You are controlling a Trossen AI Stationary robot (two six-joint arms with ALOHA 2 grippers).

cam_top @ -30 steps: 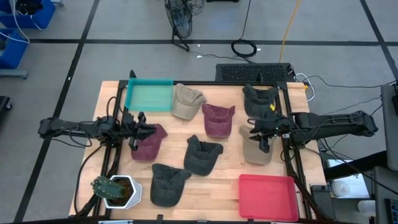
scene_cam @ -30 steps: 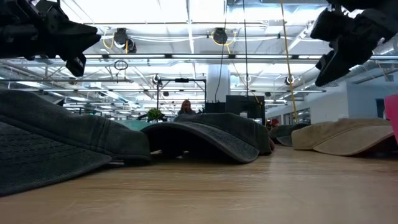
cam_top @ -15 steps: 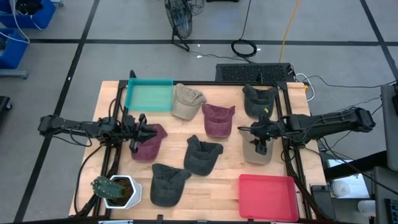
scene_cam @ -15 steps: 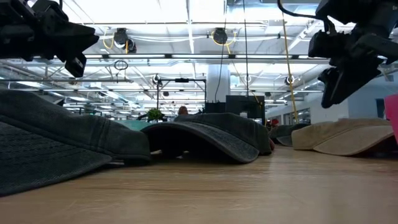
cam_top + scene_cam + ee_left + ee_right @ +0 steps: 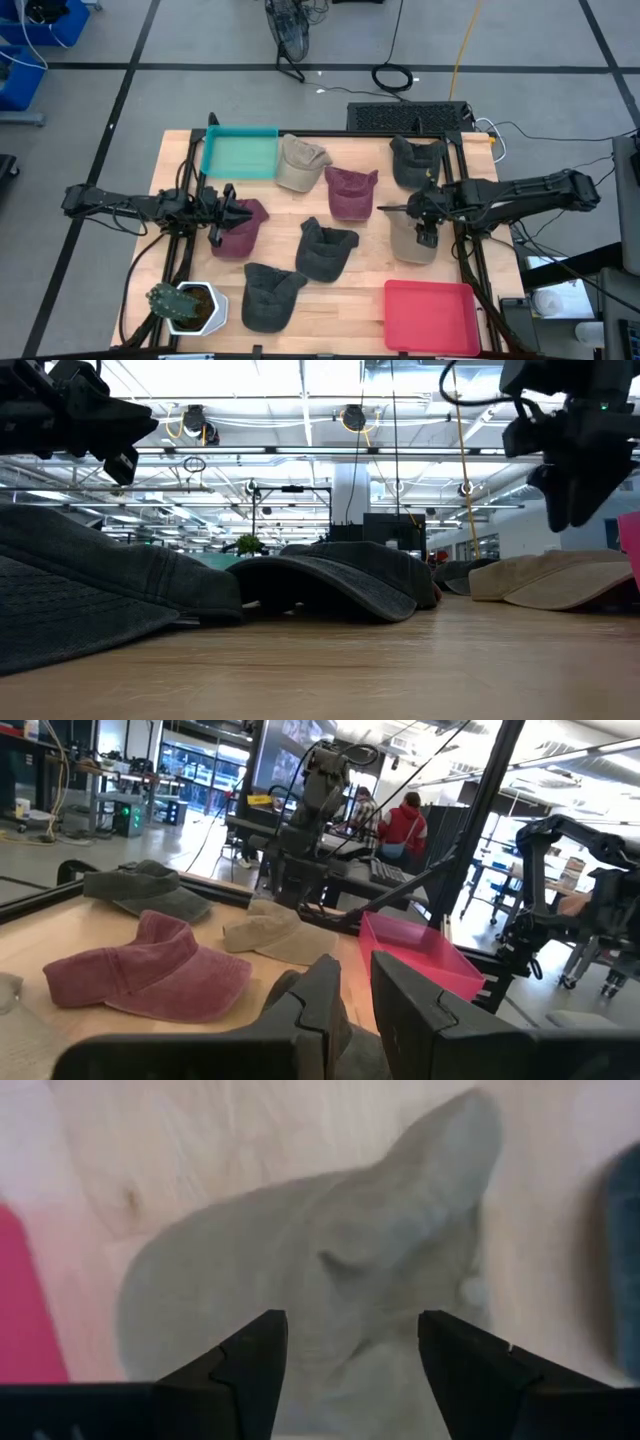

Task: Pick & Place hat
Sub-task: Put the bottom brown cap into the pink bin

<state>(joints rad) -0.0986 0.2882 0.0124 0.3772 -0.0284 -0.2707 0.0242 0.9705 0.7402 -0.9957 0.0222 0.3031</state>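
The right gripper hangs over the beige hat at the right side of the worktop, pointing down at it. In the right wrist view its two dark fingers stand wide apart with the beige hat filling the gap below them; nothing is clamped between them. The beige hat lies flat on the wood, just far of the red tray and near of a dark grey hat at the far right.

The left gripper sits at the left edge of a maroon hat on the left side of the worktop. In the left wrist view its fingers stand close together with only a narrow slit between them, and whether they pinch anything cannot be told.

Across the middle lie a second maroon hat, a tan hat beside the green tray, and two dark grey hats. A potted cactus stands at the near left corner.
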